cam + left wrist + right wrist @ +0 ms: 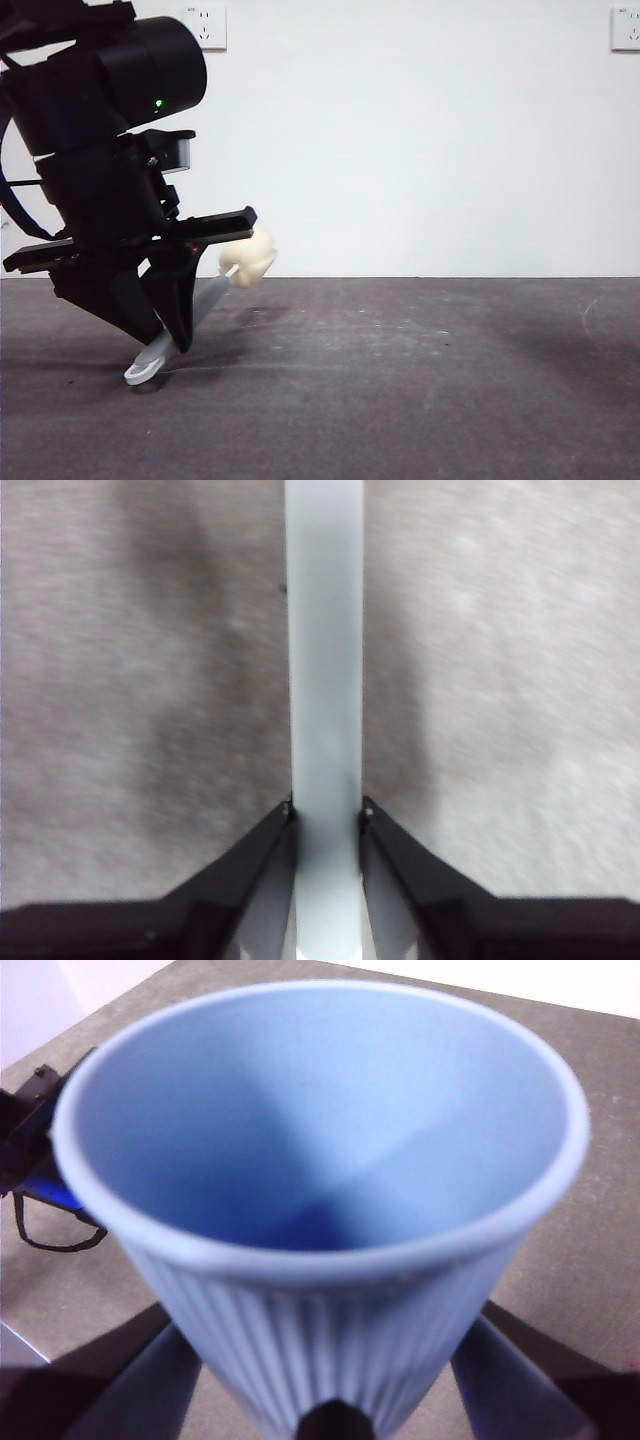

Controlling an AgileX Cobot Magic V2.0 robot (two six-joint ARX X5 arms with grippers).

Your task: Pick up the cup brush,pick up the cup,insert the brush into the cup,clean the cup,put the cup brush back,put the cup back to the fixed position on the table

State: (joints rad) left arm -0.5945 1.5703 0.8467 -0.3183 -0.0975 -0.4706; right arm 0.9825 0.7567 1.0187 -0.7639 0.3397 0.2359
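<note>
Stretched wide and scuffed across the lower front view: the table (420, 380). At nine o'clock of that view, hung big and dark from above: the left gripper (165, 325), jaws clamped on the grey handle of the cup brush (205, 305). Tilted, that brush: white loop down at seven o'clock, touching or nearly touching the table, cream sponge head raised toward one o'clock. Confirmed in the left wrist view: handle (325, 680) pinched between both jaw tips. Filling the right wrist view, blurred: the cup (320, 1210), mouth toward the camera, ribbed wall seated between the jaws of the right gripper (330, 1415), probably held clear of the table.
</note>
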